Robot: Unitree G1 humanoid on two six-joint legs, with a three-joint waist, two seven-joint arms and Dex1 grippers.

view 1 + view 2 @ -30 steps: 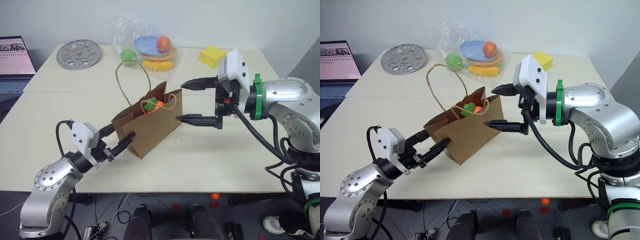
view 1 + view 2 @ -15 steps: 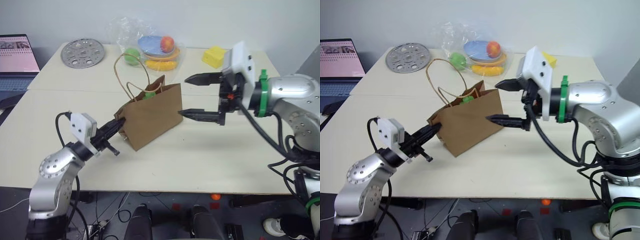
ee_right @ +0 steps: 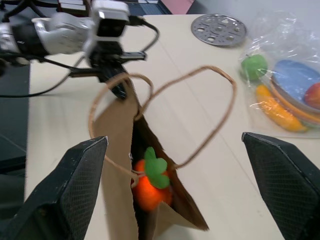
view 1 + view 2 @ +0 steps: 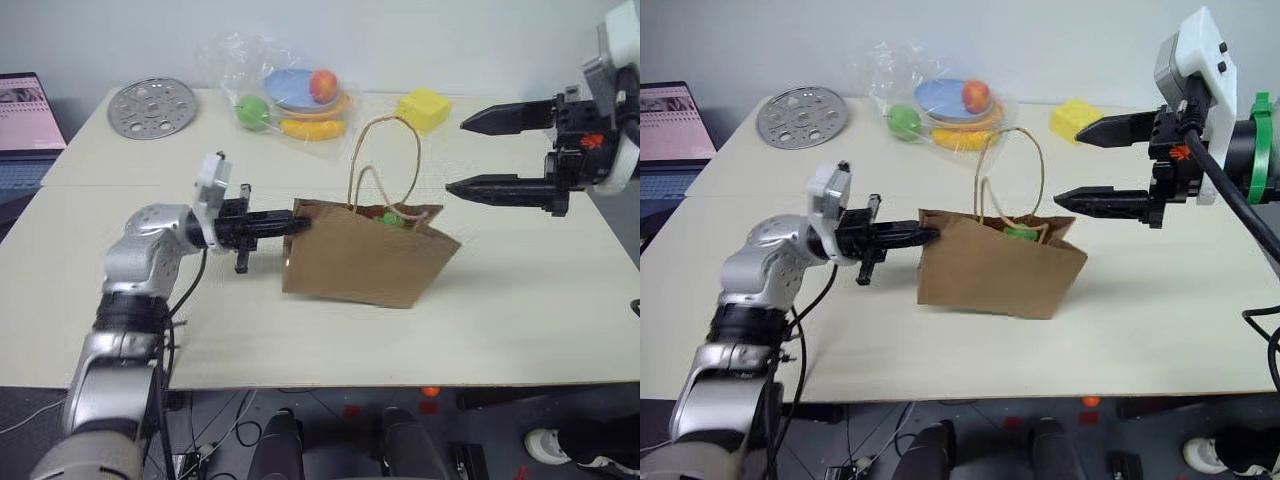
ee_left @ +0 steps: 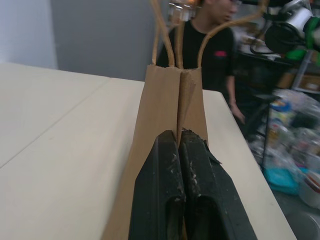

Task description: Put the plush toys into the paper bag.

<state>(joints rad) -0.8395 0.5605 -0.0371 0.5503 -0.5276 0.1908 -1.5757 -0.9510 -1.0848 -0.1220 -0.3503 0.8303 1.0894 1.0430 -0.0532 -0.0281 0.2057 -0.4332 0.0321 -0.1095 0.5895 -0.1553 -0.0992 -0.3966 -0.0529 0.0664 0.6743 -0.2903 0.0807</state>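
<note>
Brown paper bag (image 4: 365, 262) stands upright mid-counter, its long axis running from left claw (image 4: 295, 224), clenched on the bag's end edge, toward the spread, empty right claw (image 4: 1082, 165); orange plush toy (image 3: 150, 189) inside, white one possibly beneath.

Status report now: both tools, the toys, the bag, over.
Left tool shut on paper bag edge. Right tool open, empty, above the table beside the bag. Orange plush toy inside bag; white one unseen. Nothing blocking.

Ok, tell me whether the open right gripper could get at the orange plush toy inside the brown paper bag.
Probably yes: the right gripper hangs open near the brown paper bag, whose mouth gapes over the orange plush toy; only the cord handles cross it.
</note>
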